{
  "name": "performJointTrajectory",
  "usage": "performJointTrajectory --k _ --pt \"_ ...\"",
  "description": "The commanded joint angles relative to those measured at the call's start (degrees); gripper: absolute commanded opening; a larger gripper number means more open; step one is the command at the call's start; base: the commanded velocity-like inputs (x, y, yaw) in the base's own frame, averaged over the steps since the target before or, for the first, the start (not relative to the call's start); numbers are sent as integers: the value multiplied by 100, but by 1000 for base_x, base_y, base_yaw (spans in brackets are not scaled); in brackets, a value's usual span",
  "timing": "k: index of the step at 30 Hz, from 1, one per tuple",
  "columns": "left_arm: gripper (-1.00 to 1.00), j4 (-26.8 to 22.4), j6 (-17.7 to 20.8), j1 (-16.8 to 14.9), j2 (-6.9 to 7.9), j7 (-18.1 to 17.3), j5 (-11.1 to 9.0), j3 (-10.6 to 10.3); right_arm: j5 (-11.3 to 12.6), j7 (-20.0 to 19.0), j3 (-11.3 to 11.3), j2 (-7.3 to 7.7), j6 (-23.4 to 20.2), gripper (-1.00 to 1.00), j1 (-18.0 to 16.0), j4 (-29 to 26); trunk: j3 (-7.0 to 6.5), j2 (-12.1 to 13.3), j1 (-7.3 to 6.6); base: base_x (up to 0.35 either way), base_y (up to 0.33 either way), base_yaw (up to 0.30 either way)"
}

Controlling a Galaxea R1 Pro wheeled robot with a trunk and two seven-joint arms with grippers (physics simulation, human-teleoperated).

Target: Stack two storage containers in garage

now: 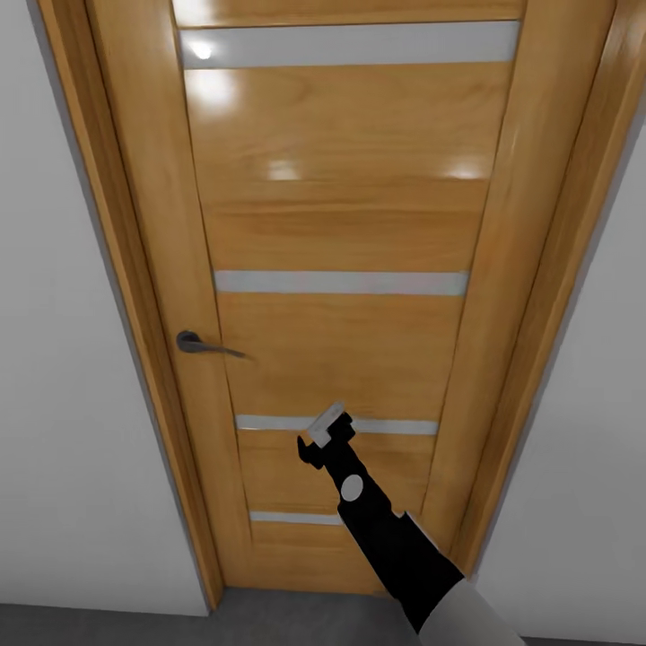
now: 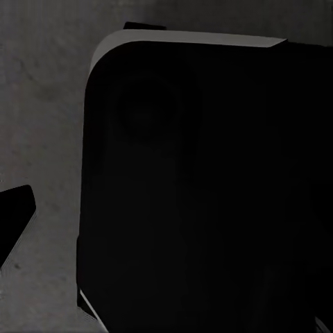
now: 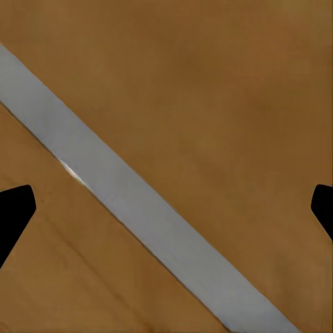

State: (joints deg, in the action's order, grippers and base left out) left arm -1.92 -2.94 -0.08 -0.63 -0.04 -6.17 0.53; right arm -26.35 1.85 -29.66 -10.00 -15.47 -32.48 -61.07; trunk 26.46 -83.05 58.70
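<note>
The two storage containers are out of view. I face a closed wooden door [image 1: 350, 224] with frosted horizontal strips, set in a pale grey wall [image 1: 54, 359]. My right gripper [image 1: 325, 435] is raised against the lower door panel, level with one strip [image 1: 395, 426]. In the right wrist view the right gripper [image 3: 166, 208] is open, its fingertips [image 3: 14, 211] far apart, with the door and a strip [image 3: 132, 201] close in front. The left gripper [image 2: 166, 222] hangs low over the dark grey floor [image 2: 41, 104], one fingertip [image 2: 15, 218] showing beside my dark base [image 2: 201, 187].
A dark lever handle [image 1: 199, 344] sits on the door's left side, well left of and above my right gripper. The wooden door frame [image 1: 170, 431] runs down to a strip of dark grey floor [image 1: 108, 624].
</note>
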Motion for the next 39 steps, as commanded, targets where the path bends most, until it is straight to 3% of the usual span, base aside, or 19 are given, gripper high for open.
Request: performJointTrajectory --k 1,14,23,29,35,39 --pt "100 -1 -13 -1 -1 1 -57 0 -52 20 -12 0 -32 100 -4 6 6 -3 3 310 0 0" --pt "100 -1 -18 -1 -4 7 -60 4 -10 25 -13 0 9 100 -4 71 6 -3 3 285 0 0" --pt "100 -1 -22 -1 1 13 -65 4 11 26 -7 0 13 100 -88 82 6 -3 3 129 0 0" --pt "100 -1 -23 -1 0 5 -61 8 46 68 10 0 27 100 -716 1017 6 -3 3 5 0 0" --pt "100 0 -23 0 1 4 -60 9 323 160 121 0 92 100 -1260 1695 6 -3 3 0 0 0" --pt "100 1 -23 -1 -4 4 -60 9 536 173 252 0 108 100 -1882 2453 6 -3 3 0 0 0"
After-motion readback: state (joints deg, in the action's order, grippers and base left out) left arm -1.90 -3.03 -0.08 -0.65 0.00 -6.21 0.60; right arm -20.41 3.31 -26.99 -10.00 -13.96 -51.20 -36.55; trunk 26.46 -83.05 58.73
